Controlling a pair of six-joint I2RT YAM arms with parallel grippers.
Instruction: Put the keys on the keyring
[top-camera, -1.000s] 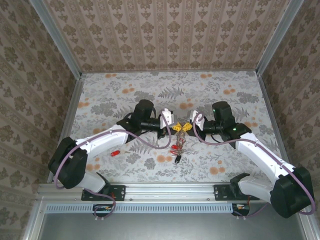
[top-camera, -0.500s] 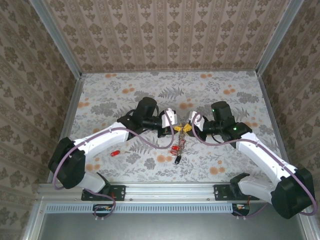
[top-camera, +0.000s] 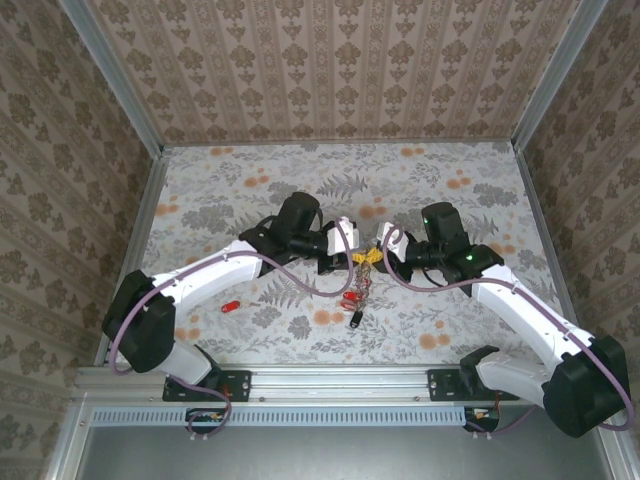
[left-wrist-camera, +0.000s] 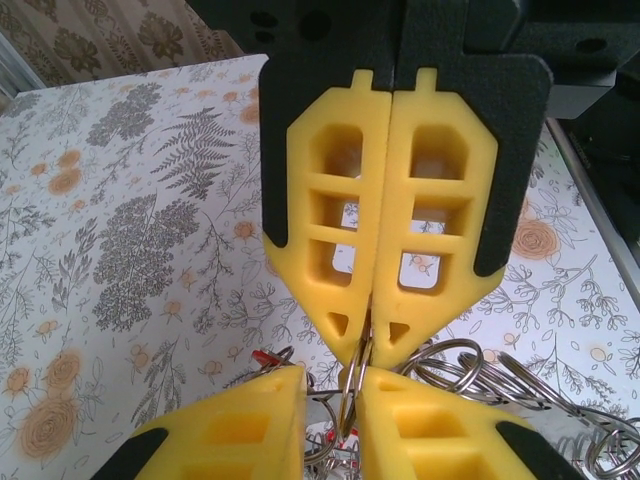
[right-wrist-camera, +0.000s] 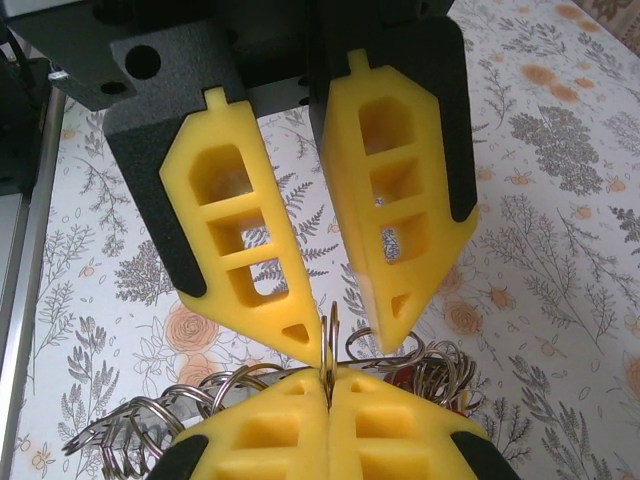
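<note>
Right wrist view is showing the keyring (right-wrist-camera: 330, 345) standing edge-on at lower centre, a thin metal loop with more wire loops bunching beneath it. Top external view is showing keys (top-camera: 354, 298) trailing down from it at centre frame, several red-headed and a dark one lowest, so that share of the threading is looking done. One red key (top-camera: 230, 306) is lying alone at lower left, well apart and, by my judgement, not yet on. The right tool (right-wrist-camera: 328, 395) is pinching the keyring, pads pressed together. The left tool (right-wrist-camera: 345, 332) is facing it tip to tip, pads narrowly parted around the keyring's upper edge; whether they are touching it I cannot tell. The floral surface (top-camera: 450, 180) is spreading out beneath both.
</note>
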